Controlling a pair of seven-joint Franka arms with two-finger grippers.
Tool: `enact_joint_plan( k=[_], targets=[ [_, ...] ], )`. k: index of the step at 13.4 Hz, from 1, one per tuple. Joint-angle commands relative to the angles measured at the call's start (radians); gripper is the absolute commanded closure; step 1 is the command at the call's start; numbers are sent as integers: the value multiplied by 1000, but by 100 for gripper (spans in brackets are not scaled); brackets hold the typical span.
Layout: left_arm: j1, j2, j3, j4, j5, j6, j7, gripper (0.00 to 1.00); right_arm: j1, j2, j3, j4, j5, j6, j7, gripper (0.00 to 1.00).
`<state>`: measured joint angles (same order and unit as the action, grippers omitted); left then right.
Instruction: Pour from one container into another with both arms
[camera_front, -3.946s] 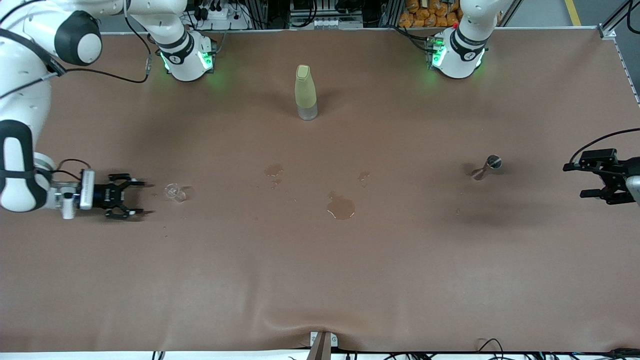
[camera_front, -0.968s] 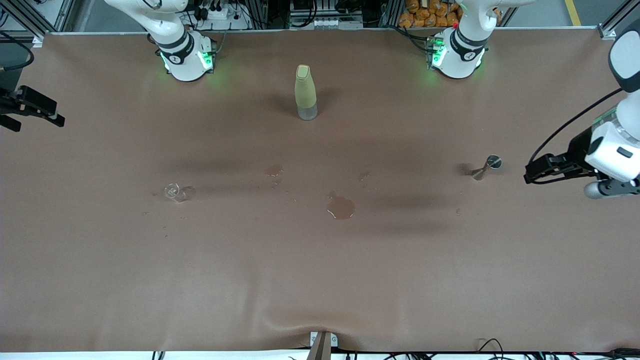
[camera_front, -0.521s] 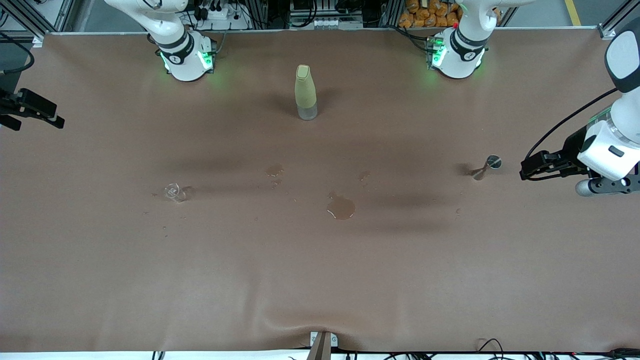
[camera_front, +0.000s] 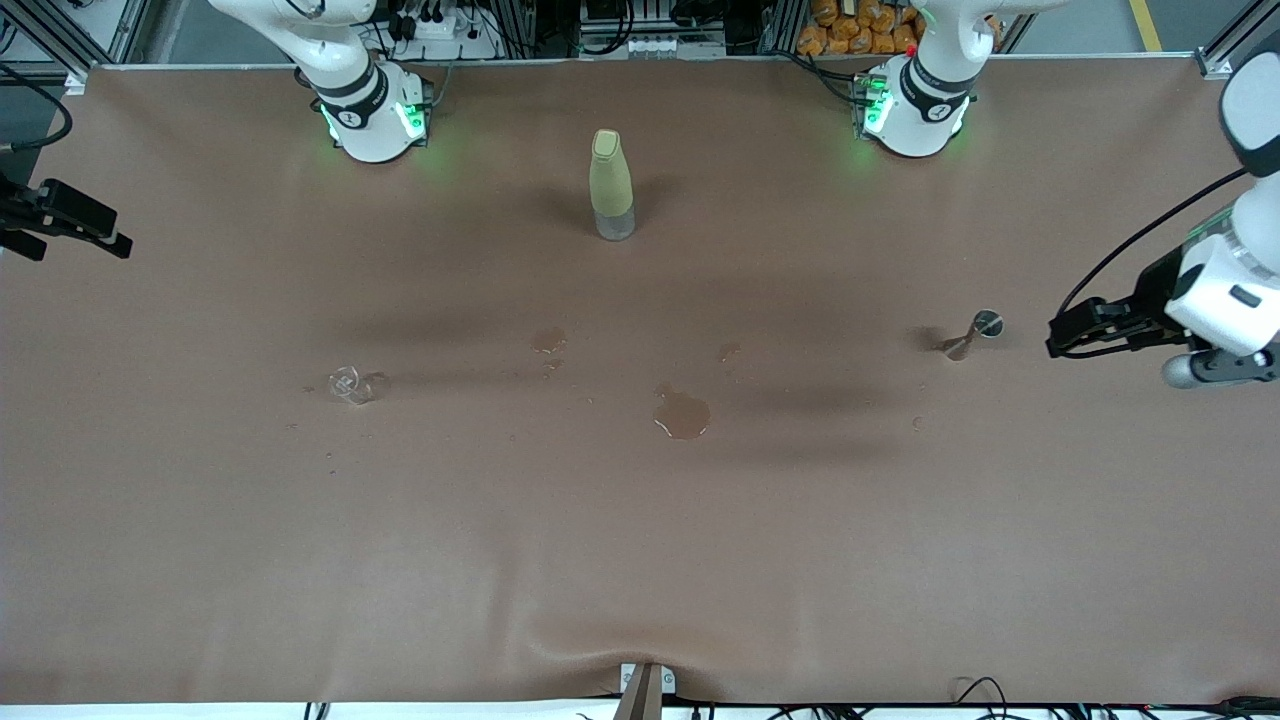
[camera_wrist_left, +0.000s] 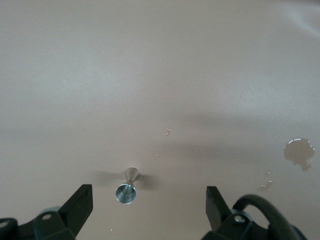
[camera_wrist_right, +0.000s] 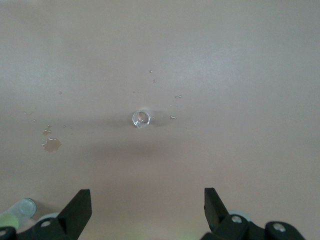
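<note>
The tiny transparent cup (camera_front: 347, 383) is seen standing on the brown table (camera_front: 640, 560) toward the right arm's end, with nothing touching it; in the right wrist view the cup (camera_wrist_right: 141, 119) appears from above as a clear round rim, with small droplets scattered near it. The small metal jigger (camera_front: 975, 332) is set on the table toward the left arm's end, well apart from the cup, and is likewise untouched; in the left wrist view the jigger (camera_wrist_left: 127, 188) is shown with its round shiny rim uppermost. The left end effector (camera_front: 1062, 338) is held above the table's edge just beside the jigger, and its fingers (camera_wrist_left: 80, 204) are shown spread wide, with nothing between them. The right end effector (camera_front: 60, 220) is held high over the table's edge at the right arm's end, and its fingers (camera_wrist_right: 77, 209) are also spread and empty. A tall yellow-green bottle (camera_front: 610, 185) stands upright farther from the front camera, between the two bases. Several wet patches, the largest a brown puddle (camera_front: 682, 414), are seen on the table between cup and jigger.
</note>
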<state>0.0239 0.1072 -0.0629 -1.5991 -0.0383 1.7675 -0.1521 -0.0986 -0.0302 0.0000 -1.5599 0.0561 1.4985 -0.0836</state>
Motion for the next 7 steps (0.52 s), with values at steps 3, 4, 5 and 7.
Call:
enact_joint_plan(
  k=[3, 4, 5, 7],
  targets=[
    [34, -43, -8, 11, 17, -40, -14, 0, 16, -19, -5, -11, -28, 5, 21, 0],
    [36, -46, -5, 24, 17, -49, 0, 0, 16, -19, -3, -12, -32, 5, 18, 0],
    [36, -47, -6, 31, 17, -56, 3, 0, 14, -16, -5, -11, -32, 5, 13, 0],
    [36, -47, -9, 36, 17, -68, 14, 0, 14, -14, -5, -11, -33, 5, 2, 0]
  ],
)
